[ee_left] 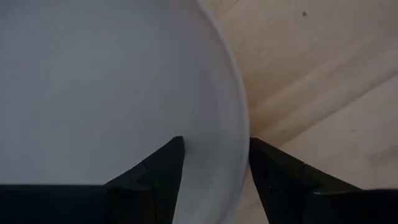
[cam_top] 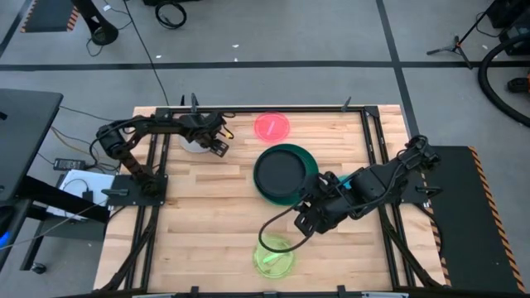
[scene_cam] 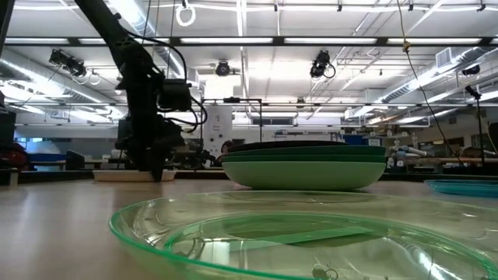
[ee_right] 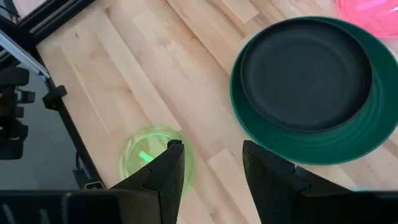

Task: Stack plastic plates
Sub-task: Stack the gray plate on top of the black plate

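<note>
My left gripper [ee_left: 213, 163] is down at the light grey plate [ee_left: 106, 81], fingers spread, one finger [ee_left: 163, 171] inside the rim and the other on the wood outside it, so the rim runs between them; whether either finger touches the plastic I cannot tell; in the high view this gripper [cam_top: 217, 142] sits at the plate's [cam_top: 194, 144] edge near the far left corner of the table [cam_top: 207, 223].

My right gripper [ee_right: 211, 163] hangs above bare wood, fingers apart, holding nothing; just ahead of its fingertips lies the yellow-green plate [ee_right: 155, 152], clear and empty; off to its other side stands the stack: a black plate [ee_right: 306, 67] nested on a dark green plate [ee_right: 348, 140], with the pink plate [ee_right: 370, 14] beyond that; in the high view the gripper [cam_top: 308, 217] is between the stack [cam_top: 281, 172] and the yellow-green plate [cam_top: 274, 257].

Low view: yellow-green plate [scene_cam: 303, 233] nearest; stacked green plates [scene_cam: 303, 169] behind it; edge of a cyan plate [scene_cam: 467, 187] to one side.
</note>
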Tool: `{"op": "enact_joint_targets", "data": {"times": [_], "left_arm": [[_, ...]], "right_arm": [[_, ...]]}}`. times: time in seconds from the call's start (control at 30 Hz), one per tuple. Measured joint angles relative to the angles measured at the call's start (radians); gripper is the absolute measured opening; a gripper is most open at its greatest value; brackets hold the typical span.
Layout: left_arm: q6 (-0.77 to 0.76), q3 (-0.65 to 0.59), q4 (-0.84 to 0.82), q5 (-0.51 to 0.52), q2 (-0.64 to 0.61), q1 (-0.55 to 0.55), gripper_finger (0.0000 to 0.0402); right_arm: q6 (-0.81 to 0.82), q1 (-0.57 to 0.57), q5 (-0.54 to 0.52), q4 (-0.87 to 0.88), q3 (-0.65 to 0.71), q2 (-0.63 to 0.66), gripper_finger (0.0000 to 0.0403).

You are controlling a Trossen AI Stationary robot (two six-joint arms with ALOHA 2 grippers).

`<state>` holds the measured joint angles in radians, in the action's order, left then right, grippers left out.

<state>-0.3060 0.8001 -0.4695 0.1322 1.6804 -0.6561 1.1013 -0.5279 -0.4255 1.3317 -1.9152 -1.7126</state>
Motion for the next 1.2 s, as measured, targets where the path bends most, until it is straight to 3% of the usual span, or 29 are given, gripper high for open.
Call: {"op": "enact_joint_targets", "data": {"times": [0.2, 0.4, 0.53, 0.7, 0.93, 1.07, 1.2], "left_arm": [[0.057, -0.002, 0.002, 0.030, -0.004, 0.046, 0.0138], [0.078, -0.003, -0.046, 0.048, -0.015, 0.124, 0.0019], [0.055, 0.006, -0.148, 0.034, -0.059, 0.194, 0.0016], [0.057, 0.070, -0.298, 0.030, -0.167, 0.319, 0.0013], [0.370, 0.150, -0.172, 0.043, -0.309, 0.583, 0.0012], [0.534, 0.213, -0.126, 0.048, -0.293, 0.706, 0.0012], [0.525, 0.327, -0.165, 0.047, -0.186, 0.752, 0.0012]], "right_arm": [[-0.030, 0.023, 0.013, -0.001, 0.000, 0.000, 0.0171], [-0.031, 0.026, 0.091, -0.001, 0.000, 0.000, 0.0171], [-0.028, 0.013, 0.110, 0.004, 0.000, 0.000, 0.0171], [-0.023, -0.001, 0.058, 0.020, 0.000, 0.000, 0.0171], [-0.017, -0.002, 0.058, 0.050, 0.000, 0.000, 0.0171], [0.049, -0.023, 0.099, 0.121, -0.014, -0.002, 0.0168], [0.160, -0.069, 0.079, 0.248, -0.044, -0.002, 0.0158]]}}
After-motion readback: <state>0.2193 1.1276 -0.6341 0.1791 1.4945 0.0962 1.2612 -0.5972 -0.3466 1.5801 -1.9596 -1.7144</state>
